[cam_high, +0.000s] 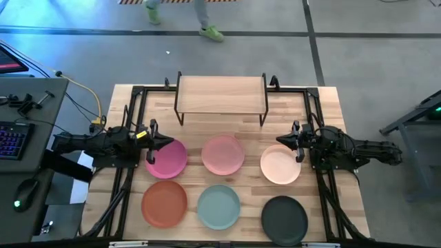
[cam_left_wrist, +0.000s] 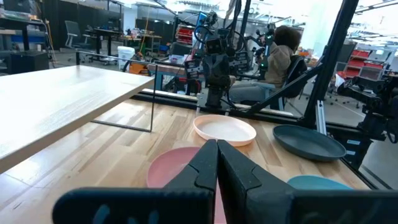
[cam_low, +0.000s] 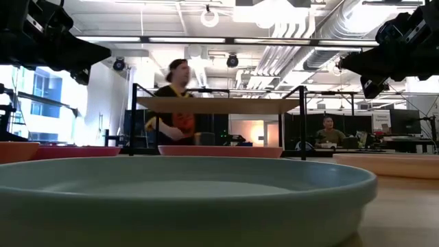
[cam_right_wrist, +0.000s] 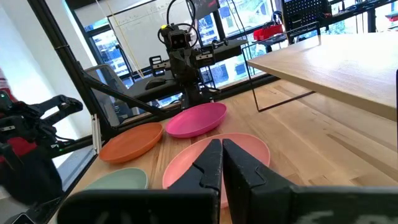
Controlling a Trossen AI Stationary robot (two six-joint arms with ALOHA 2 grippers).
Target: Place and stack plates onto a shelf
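Six plates lie flat on the tabletop in two rows. In the far row are magenta [cam_high: 167, 158], light pink [cam_high: 223, 153] and cream [cam_high: 280, 165]. In the near row are orange [cam_high: 164, 203], pale teal [cam_high: 219, 206] and black [cam_high: 284, 218]. The shelf [cam_high: 220, 96] stands on its thin black legs at the far edge, its wooden top bare. My left gripper [cam_high: 153, 136] hangs shut above the magenta plate's left rim. My right gripper [cam_high: 298, 141] hangs shut above the cream plate's far right rim. The low view shows both arms raised well above the plates.
Black frame rails [cam_high: 124, 179] run along the table's left and right sides. A desk with a keyboard [cam_high: 14, 138] stands to the left of the table. A person [cam_low: 175, 110] stands behind the shelf in the room; another sits farther back.
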